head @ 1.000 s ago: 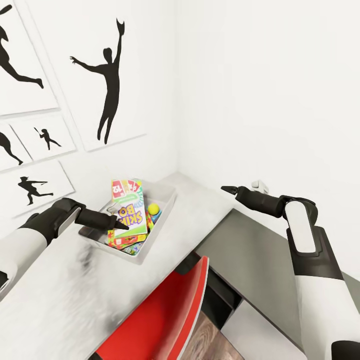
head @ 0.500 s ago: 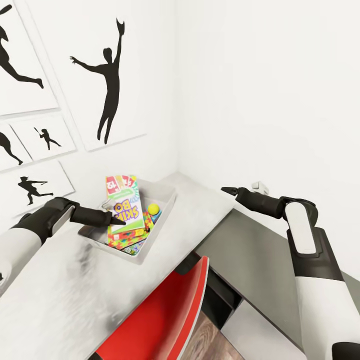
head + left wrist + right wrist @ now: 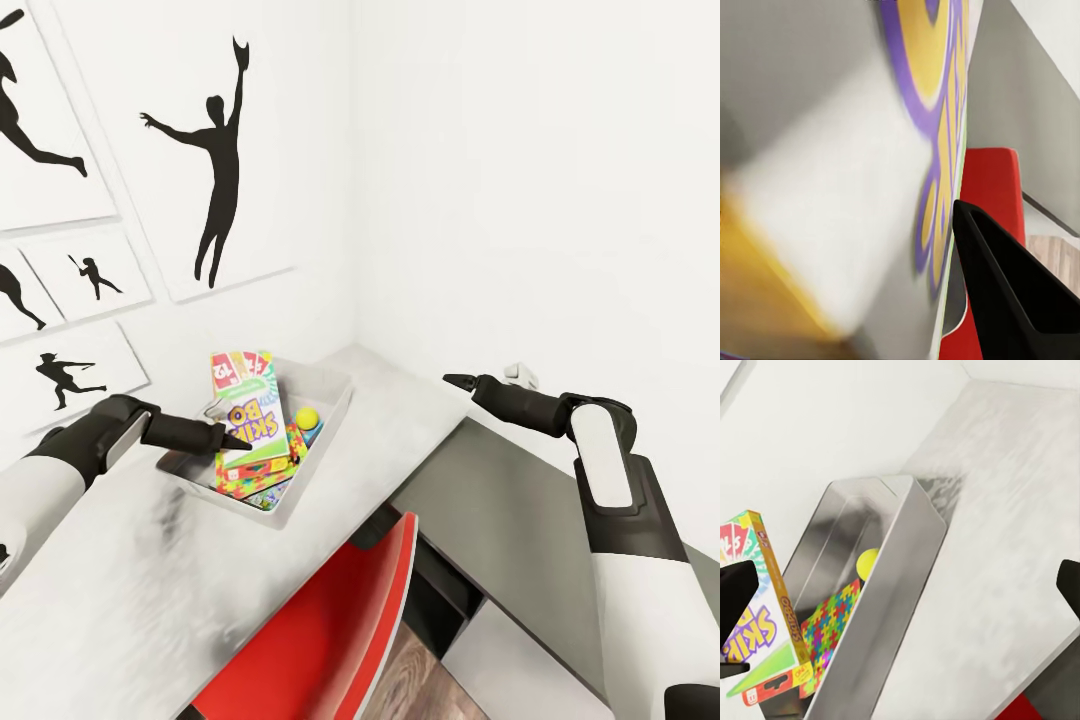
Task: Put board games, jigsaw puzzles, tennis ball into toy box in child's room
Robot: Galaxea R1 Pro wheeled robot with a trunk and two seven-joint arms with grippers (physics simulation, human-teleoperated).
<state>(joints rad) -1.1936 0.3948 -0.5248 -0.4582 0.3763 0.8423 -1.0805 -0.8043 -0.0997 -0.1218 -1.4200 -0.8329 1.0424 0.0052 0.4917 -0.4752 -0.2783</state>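
The worktop point(image 3: 400, 420) runs into the room's corner, a red chair point(image 3: 330, 630) just in front of it. The toy box point(image 3: 325, 400) sits on the worktop near the wall. The Skip-Bo carton point(image 3: 248, 420) stands tilted in the box, gripped by the left end effector point(image 3: 228, 438). Beside it lie a jigsaw point(image 3: 832, 622) and the ball point(image 3: 307, 417). The right end effector point(image 3: 455, 380) hovers over the worktop's far end, well apart from the box, spread wide with nothing between its fingers.
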